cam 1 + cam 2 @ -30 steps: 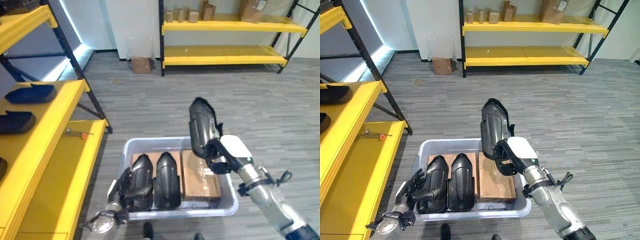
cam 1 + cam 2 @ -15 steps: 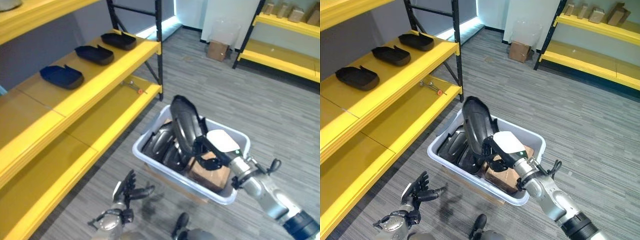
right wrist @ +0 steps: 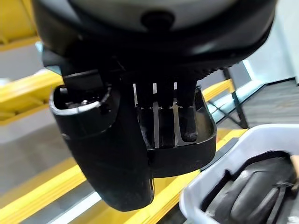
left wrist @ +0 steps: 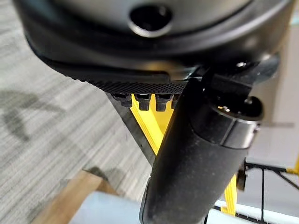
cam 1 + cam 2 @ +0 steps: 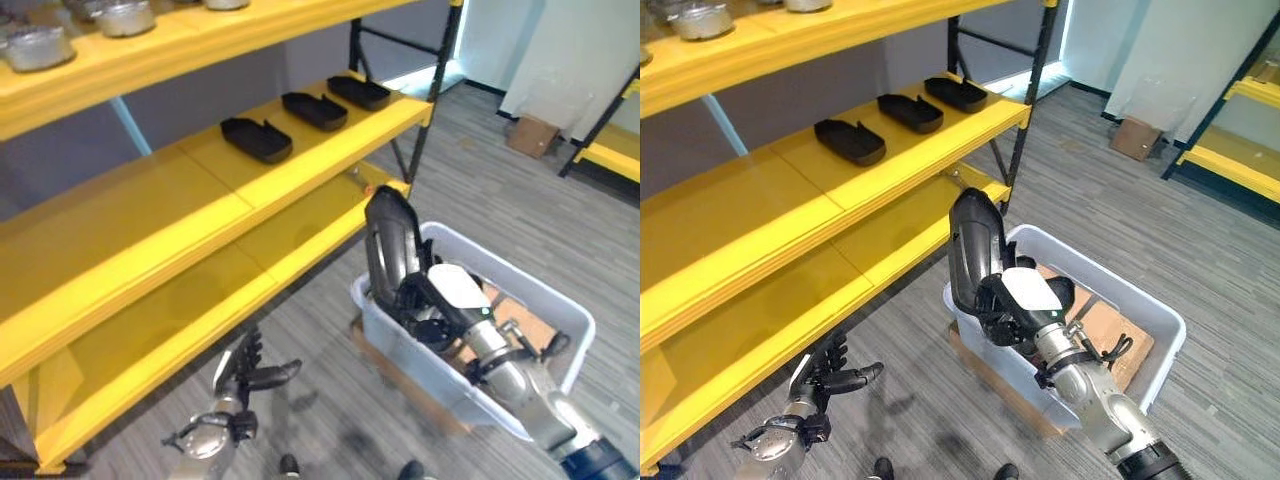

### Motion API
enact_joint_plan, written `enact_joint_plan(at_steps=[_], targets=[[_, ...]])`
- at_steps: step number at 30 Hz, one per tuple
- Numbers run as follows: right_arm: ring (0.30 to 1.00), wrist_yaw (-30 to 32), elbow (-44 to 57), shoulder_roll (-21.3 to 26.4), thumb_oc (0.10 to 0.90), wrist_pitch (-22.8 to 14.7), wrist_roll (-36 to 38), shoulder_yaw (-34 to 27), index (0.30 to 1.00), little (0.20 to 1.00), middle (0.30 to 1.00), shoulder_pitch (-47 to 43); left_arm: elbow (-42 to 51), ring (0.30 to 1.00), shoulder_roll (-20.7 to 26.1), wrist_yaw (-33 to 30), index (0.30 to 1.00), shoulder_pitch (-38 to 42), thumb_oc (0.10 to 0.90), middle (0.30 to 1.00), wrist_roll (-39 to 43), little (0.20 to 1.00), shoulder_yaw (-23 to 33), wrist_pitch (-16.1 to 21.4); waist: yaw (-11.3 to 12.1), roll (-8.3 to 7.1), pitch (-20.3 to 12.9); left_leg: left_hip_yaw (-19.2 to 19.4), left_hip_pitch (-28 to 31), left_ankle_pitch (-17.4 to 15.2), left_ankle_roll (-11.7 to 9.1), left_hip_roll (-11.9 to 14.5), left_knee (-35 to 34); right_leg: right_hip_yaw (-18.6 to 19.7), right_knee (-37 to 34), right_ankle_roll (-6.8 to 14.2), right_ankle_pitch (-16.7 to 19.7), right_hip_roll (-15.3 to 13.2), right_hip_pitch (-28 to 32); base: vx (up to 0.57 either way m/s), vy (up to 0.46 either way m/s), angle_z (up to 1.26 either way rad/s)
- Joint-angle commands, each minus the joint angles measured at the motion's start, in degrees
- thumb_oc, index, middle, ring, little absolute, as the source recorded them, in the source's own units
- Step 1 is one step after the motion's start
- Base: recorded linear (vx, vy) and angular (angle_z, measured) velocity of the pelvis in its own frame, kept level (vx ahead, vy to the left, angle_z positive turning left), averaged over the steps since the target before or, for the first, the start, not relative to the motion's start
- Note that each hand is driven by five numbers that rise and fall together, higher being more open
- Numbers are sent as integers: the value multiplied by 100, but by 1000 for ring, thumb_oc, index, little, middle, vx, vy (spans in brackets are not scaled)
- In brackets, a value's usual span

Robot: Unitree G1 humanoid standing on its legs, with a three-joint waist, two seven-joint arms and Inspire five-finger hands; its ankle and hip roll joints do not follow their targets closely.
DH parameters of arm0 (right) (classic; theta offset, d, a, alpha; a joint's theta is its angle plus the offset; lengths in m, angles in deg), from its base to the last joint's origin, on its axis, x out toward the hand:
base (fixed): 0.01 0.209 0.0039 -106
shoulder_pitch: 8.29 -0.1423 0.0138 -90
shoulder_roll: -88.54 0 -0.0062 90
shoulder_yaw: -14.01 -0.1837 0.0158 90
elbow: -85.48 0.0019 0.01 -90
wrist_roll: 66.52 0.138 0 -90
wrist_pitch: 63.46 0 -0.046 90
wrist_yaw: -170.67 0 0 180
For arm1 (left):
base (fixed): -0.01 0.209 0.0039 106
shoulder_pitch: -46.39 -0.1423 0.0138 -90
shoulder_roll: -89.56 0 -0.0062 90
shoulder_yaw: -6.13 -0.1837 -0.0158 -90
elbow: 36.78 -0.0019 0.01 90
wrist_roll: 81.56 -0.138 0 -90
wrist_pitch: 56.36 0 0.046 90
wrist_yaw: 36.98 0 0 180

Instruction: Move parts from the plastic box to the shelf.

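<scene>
Right wrist view reveals right hand (image 3: 140, 116) fingers gripping part (image 5: 972, 245).

Shelf (image 5: 250, 190) left of plastic box (image 5: 560, 310); three parts (image 5: 256, 139) in row on shelf.

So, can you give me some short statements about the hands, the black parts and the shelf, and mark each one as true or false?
1. The right hand is shut on a black part. True.
2. The held part lies flat on the shelf. False: it stands upright in the hand, over the near end of the plastic box.
3. Three black parts lie in a row on the middle level of the yellow shelf. True.
4. The left hand holds a part as well. False: it is open and holds nothing, low above the floor.
5. More black parts lie in the plastic box. True, seen in the right wrist view.
</scene>
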Motion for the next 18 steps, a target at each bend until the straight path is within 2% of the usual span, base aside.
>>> enact_joint_plan(at_steps=[1,4,5,10,14,15,16,17,18], targets=[[300,379,448,-140,400,-283,-54,-104,300,300,300,-1106,478,1000,181,-38,1000,313,900,1000,-252,1000,124,415,62,-292,-347,-233,-264,17,273,-84,-241,-133,-330,695,407,-596,896,51,194,16],[300,331,408,-210,400,-262,-108,50,300,300,300,-1322,513,1000,211,-73,1000,259,900,1000,-316,1000,225,423,239,-406,-364,-309,-354,-88,400,-338,-262,-211,-411,808,714,-754,919,45,234,34],[300,318,339,-270,400,-237,-170,144,300,300,300,-1419,548,1000,223,-92,1000,237,900,1000,-352,1000,280,436,340,-468,-371,-362,-375,-168,493,-504,-266,-240,-403,848,929,-874,895,36,199,20],[300,281,230,-367,400,-200,-272,315,300,300,300,-1586,611,1000,236,-130,1000,163,900,1000,-399,1000,377,431,462,-520,-365,-432,-318,-296,648,-737,-272,-204,-306,886,1201,-1090,845,42,190,19],[300,202,161,-440,400,-192,-348,462,300,300,300,-1663,637,1000,278,-137,1000,111,900,1000,-452,1000,447,432,565,-505,-251,-555,-203,-426,842,-949,-216,21,270,859,1484,-1340,740,50,224,13],[300,190,138,-457,400,-199,-358,520,300,300,300,-1716,676,1000,319,-155,1000,126,900,1000,-498,1000,467,431,548,-456,-166,-632,-138,-429,935,-1010,-229,313,702,817,1462,-1352,561,30,181,30],[300,191,137,-457,400,-199,-358,521,300,300,300,-1718,677,1000,318,-155,1000,126,900,1000,-499,1000,468,430,553,-459,-166,-627,-138,-429,935,-1012,-231,324,714,817,1456,-1357,549,-20,247,36],[300,174,149,-437,400,-219,-362,543,300,300,300,-1722,662,1000,355,-158,1000,158,900,1000,-544,1000,440,424,478,-396,-91,-696,-144,-330,1054,-1096,-214,760,1105,609,1308,-1184,273,-34,167,29],[300,156,144,-425,400,-236,-333,532,300,300,300,-1681,632,1000,361,-151,1000,167,900,1000,-531,1000,398,426,369,-340,-60,-807,-108,-307,1080,-1099,-208,1154,1219,485,1073,-881,83,-26,203,26]])
